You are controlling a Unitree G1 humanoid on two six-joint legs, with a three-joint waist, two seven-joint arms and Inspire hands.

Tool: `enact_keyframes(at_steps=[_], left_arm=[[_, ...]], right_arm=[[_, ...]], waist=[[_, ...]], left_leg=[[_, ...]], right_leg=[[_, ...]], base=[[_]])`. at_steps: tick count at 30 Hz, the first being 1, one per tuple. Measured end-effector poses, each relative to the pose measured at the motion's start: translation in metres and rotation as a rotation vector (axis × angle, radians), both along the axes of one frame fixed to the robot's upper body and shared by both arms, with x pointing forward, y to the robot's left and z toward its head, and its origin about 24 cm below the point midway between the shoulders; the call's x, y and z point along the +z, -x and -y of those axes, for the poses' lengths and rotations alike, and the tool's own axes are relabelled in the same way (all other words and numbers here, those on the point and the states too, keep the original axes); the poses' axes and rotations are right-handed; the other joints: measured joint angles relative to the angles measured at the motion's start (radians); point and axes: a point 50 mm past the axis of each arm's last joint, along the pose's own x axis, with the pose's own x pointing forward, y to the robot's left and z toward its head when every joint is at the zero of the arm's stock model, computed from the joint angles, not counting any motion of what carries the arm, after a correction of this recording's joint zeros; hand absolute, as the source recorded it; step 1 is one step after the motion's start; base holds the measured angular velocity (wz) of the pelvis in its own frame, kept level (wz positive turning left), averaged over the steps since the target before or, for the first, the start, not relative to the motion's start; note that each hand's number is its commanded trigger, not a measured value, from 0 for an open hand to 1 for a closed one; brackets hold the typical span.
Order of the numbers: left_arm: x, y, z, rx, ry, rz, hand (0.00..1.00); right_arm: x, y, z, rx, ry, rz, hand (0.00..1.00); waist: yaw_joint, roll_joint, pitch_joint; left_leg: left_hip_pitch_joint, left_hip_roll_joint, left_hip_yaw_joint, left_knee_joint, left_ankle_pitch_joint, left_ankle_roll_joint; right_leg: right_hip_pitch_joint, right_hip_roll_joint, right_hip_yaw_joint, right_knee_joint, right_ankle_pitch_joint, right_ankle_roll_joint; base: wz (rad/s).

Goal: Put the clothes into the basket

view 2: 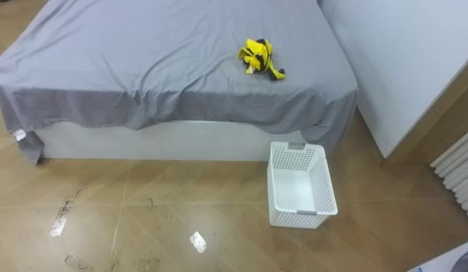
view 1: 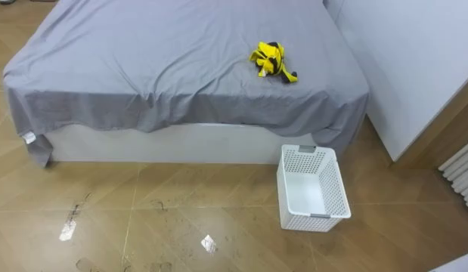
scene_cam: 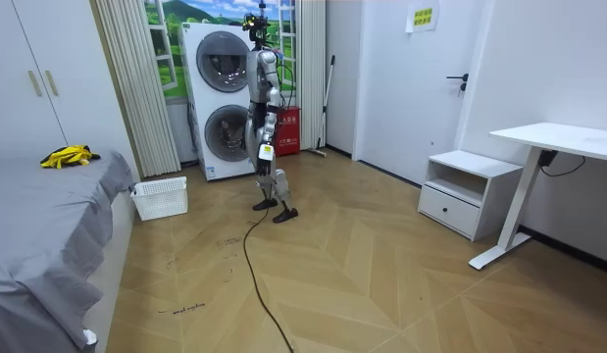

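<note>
A crumpled yellow and black garment lies on the grey bed, near its right corner; in the room view the garment sits on the bed at the left. A white perforated basket stands empty on the wooden floor just off that bed corner, also seen as the basket beside the bed. I stand a couple of metres from the bed, in front of the stacked washing machines, facing the bed. My left hand hangs at my side, well away from garment and basket.
A white wall panel borders the bed on the right, with a curtain further right. Behind me are a red box, a white nightstand and a desk. Wooden floor lies between me and the basket.
</note>
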Motion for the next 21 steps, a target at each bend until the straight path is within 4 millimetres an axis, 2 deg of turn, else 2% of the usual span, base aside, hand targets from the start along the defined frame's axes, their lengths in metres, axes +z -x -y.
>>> enact_keyframes(at_steps=[21], left_arm=[[0.0, 0.0009, -0.0011, 0.001, -0.002, -0.008, 0.0]], right_arm=[[-0.0003, 0.0033, -0.0001, -0.028, -0.007, -0.01, 0.0]], waist=[[-0.004, -0.001, 0.0001]], left_leg=[[-0.011, -0.001, -0.002, -0.001, 0.0, 0.0]], right_leg=[[-0.008, -0.001, -0.003, -0.002, -0.002, 0.001]], base=[[0.0]])
